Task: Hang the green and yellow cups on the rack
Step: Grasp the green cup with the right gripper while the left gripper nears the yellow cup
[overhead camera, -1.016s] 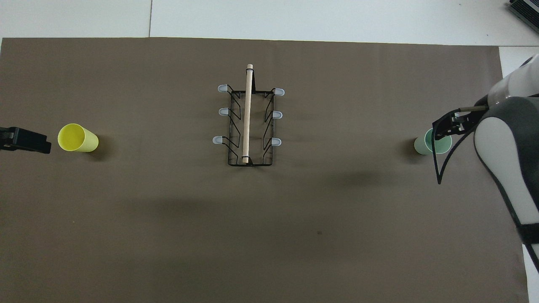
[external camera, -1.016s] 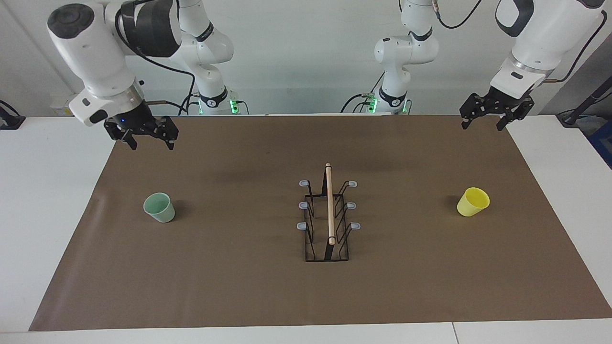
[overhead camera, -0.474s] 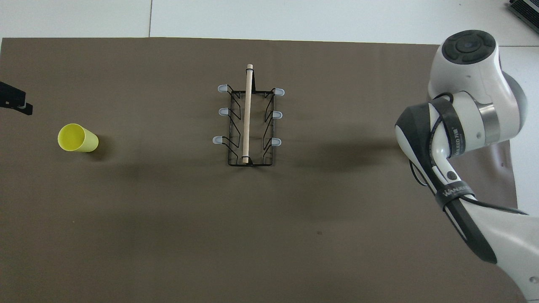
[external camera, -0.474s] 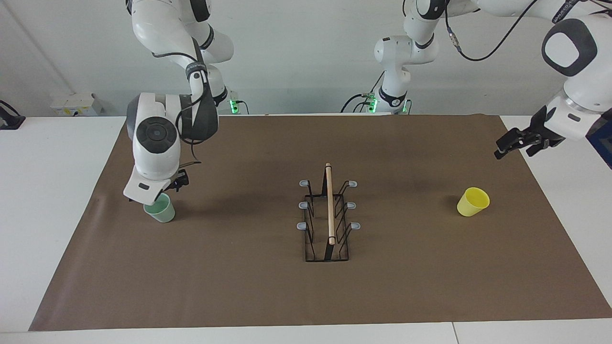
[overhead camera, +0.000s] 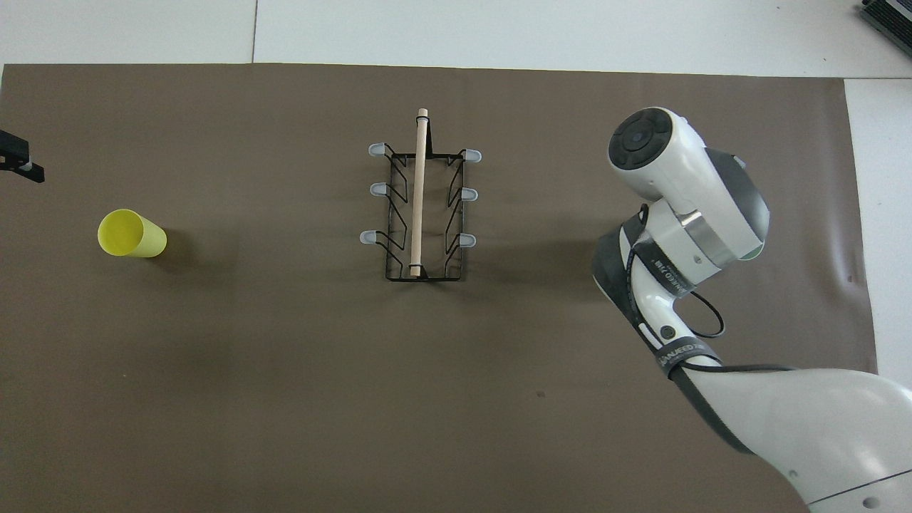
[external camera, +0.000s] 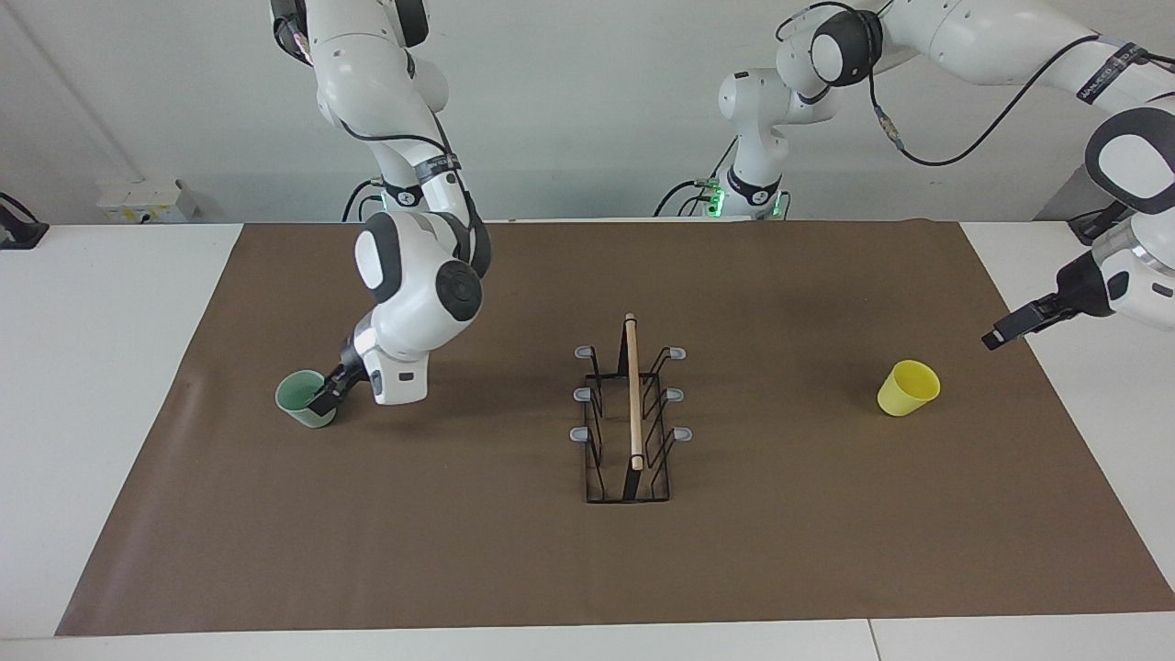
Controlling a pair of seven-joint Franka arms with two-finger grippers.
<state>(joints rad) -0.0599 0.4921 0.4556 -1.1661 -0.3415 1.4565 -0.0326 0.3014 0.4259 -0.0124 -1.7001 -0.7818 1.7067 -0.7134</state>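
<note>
Right gripper at green cup rim, jaws spread; left gripper spread over mat edge near yellow cup. Rack stands mid-mat between both cups

Rack seen upright mid-mat, wooden rod along top, three grey-tipped prongs each side, all bare. Yellow cup stood toward left arm's end of desk, well apart from rack. Brown mat spread over white desk. Left gripper glimpsed at frame edge, near yellow cup. Right arm stretched over mat; green sliver shown at wrist.
</note>
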